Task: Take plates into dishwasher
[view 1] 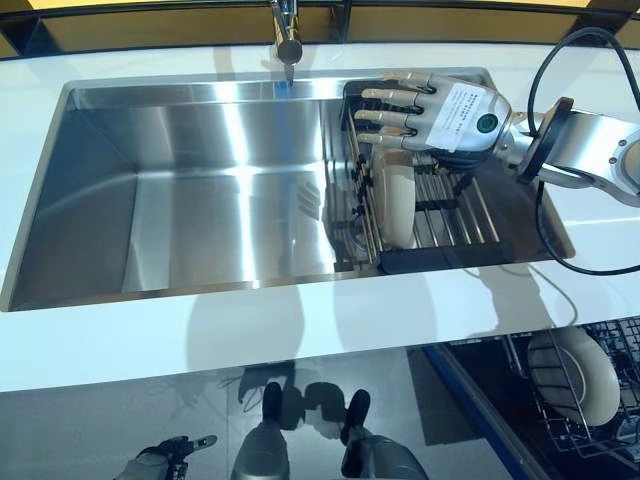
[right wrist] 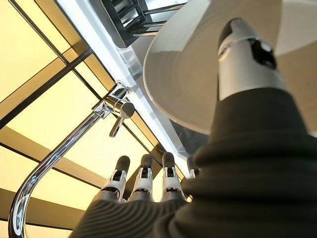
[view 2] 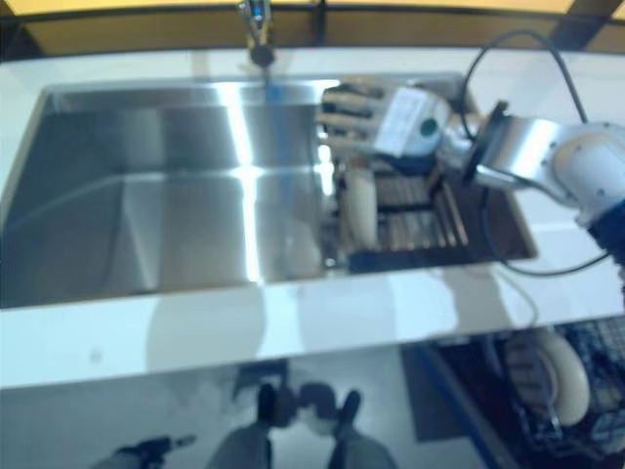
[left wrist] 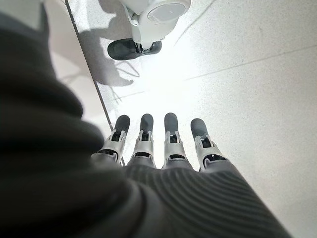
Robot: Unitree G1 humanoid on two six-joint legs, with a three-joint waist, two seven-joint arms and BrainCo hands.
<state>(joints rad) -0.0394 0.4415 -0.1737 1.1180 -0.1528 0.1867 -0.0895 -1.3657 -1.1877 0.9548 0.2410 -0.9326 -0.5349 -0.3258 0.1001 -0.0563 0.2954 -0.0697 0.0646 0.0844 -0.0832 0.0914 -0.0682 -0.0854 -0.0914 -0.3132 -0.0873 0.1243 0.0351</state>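
Cream plate (view 1: 398, 208), black rack (view 1: 440, 255), steel-grey sink (view 1: 200, 180), white counter (view 1: 300, 330)

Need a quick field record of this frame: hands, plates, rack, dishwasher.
right hand: open, fingers straight, above the plate, not gripping
left hand: open, hanging low over the floor, idle
plate: cream, on edge in the drying rack, not yet lifted
drying rack: dark, at the right end of the sink
sink: steel basin, faucet at its back edge
dishwasher rack: lower right, already holds a loaded plate
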